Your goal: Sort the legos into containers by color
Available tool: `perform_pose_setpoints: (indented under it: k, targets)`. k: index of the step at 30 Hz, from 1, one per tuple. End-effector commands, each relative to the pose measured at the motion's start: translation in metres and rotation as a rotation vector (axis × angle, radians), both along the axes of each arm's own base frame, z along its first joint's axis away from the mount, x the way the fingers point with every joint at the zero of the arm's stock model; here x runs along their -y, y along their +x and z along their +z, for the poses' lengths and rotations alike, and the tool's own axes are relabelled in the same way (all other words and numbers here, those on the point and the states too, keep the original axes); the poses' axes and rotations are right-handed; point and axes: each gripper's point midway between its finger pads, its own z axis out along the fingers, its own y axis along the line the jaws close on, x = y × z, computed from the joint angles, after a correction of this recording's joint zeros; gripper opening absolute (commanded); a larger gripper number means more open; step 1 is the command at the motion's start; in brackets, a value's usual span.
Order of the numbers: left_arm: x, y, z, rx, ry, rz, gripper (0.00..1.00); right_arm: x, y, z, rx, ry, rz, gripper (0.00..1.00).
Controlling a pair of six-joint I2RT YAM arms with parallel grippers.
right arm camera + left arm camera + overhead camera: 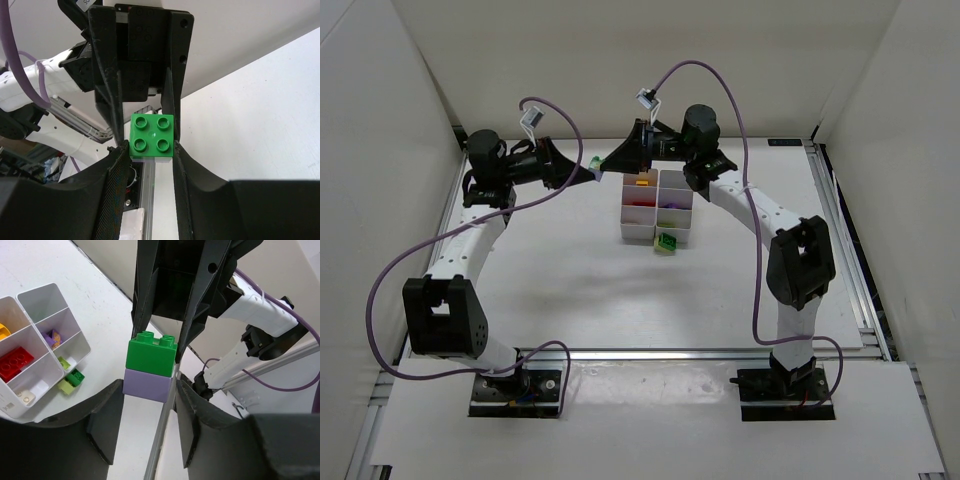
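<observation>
High over the back of the table my two grippers meet tip to tip. A green lego (151, 356) sits stacked on a pale purple lego (148, 384). My right gripper (149, 147) is shut on the green lego's sides. My left gripper (150, 390) flanks the purple lego at its fingertips, with a thin gap on the right side. The white containers (657, 228) stand below and to the right. Their cells hold a red lego (15, 362), an orange one (4, 331), a purple one (52, 337) and a lime one (64, 362).
A green and lime lego pair (666, 243) lies on the table against the containers' near edge. A metal rail (850, 250) runs along the table's right side, and white walls close in the back and sides. Purple cables loop above both arms.
</observation>
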Motion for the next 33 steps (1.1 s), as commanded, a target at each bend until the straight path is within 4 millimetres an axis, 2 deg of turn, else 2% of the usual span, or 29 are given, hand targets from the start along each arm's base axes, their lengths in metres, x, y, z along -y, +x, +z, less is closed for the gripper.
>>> perform_pose_setpoints:
  k: [1, 3, 7, 8, 10, 12, 13, 14, 18, 19, 23, 29, 33]
  targets:
    - [0.003, -0.014, 0.017, 0.067, -0.003, -0.033, 0.61, 0.000, -0.007, 0.028, 0.061, 0.038, 0.008, 0.00]
    - [0.003, -0.014, 0.018, 0.073, -0.004, -0.032, 0.63, -0.001, -0.008, 0.028, 0.057, 0.038, 0.012, 0.00]
    - [0.003, -0.013, 0.017, 0.072, -0.005, -0.033, 0.49, -0.004, -0.010, 0.027, 0.054, 0.038, 0.015, 0.00]
    - [0.004, -0.014, 0.017, 0.074, -0.005, -0.036, 0.42, -0.004, -0.010, 0.026, 0.050, 0.035, 0.015, 0.00]
    - [0.004, -0.014, 0.017, 0.077, -0.006, -0.040, 0.36, -0.004, -0.010, 0.024, 0.048, 0.032, 0.016, 0.00]
    - [0.004, -0.014, 0.016, 0.080, -0.005, -0.041, 0.23, -0.004, -0.009, 0.024, 0.047, 0.031, 0.010, 0.00]
    - [0.003, -0.014, 0.015, 0.086, -0.003, -0.041, 0.13, -0.005, -0.007, 0.023, 0.045, 0.030, 0.002, 0.00]
    - [0.003, -0.014, 0.014, 0.083, -0.003, -0.041, 0.11, -0.005, -0.007, 0.023, 0.045, 0.030, 0.002, 0.00]
    - [0.004, -0.021, 0.006, 0.070, 0.000, -0.062, 0.10, -0.004, 0.000, 0.027, 0.051, 0.038, -0.022, 0.00]
    - [0.005, -0.022, 0.003, 0.071, 0.003, -0.067, 0.10, -0.002, 0.006, 0.035, 0.064, 0.048, -0.040, 0.00]
    - [0.007, -0.033, -0.011, 0.048, 0.009, -0.083, 0.10, 0.002, 0.018, 0.045, 0.077, 0.059, -0.072, 0.00]
    - [0.009, -0.043, -0.028, 0.018, 0.018, -0.094, 0.10, 0.006, 0.020, 0.053, 0.089, 0.068, -0.089, 0.00]
    - [0.009, -0.045, -0.025, 0.042, 0.021, -0.094, 0.10, 0.011, 0.020, 0.052, 0.090, 0.060, -0.101, 0.00]
